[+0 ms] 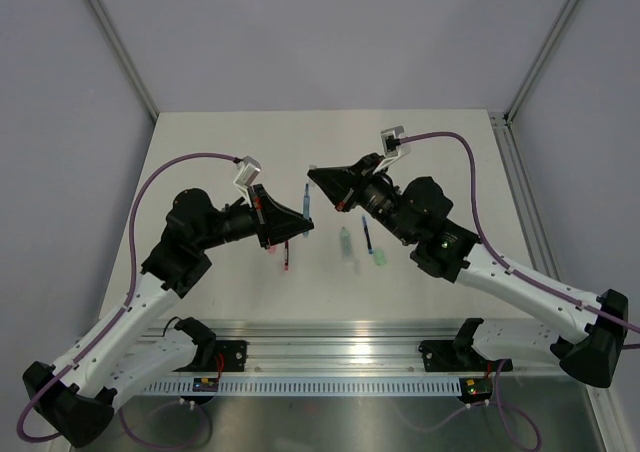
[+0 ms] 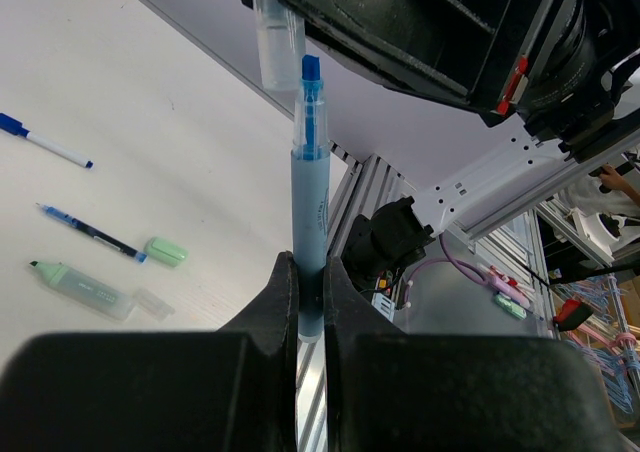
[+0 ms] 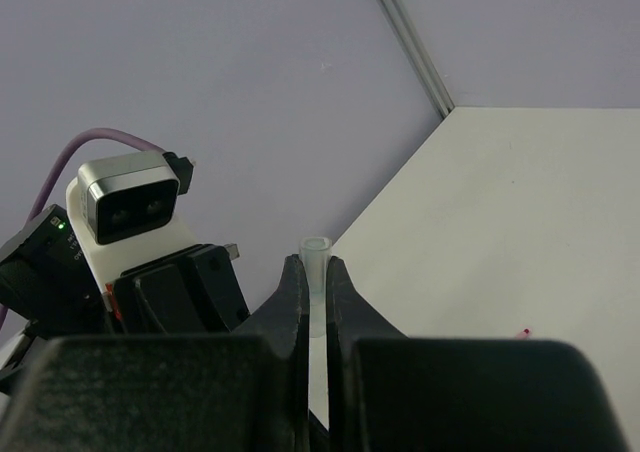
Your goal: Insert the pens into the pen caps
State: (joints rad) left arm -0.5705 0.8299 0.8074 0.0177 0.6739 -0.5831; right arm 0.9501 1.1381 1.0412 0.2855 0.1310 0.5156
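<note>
My left gripper [image 2: 310,269] is shut on a teal-blue pen [image 2: 309,202] that stands upright, its blue tip bare. Just beside and above that tip hangs a whitish translucent pen cap [image 2: 277,42], apart from the tip. My right gripper [image 3: 316,268] is shut on this cap [image 3: 316,255], whose open end faces the pen's tip. From above, the two grippers [image 1: 302,222] [image 1: 314,176] meet over the middle of the table with the pen [image 1: 306,200] between them. On the table lie a green pen [image 2: 85,287], a dark blue pen [image 2: 90,232], a light green cap [image 2: 166,251] and a white pen [image 2: 45,144].
A red pen [image 1: 286,259] and a pink cap [image 1: 272,248] lie under the left gripper. A clear cap [image 2: 152,303] rests by the green pen. The metal rail [image 1: 340,357] runs along the near edge, and purple cables [image 1: 150,187] arc over both arms.
</note>
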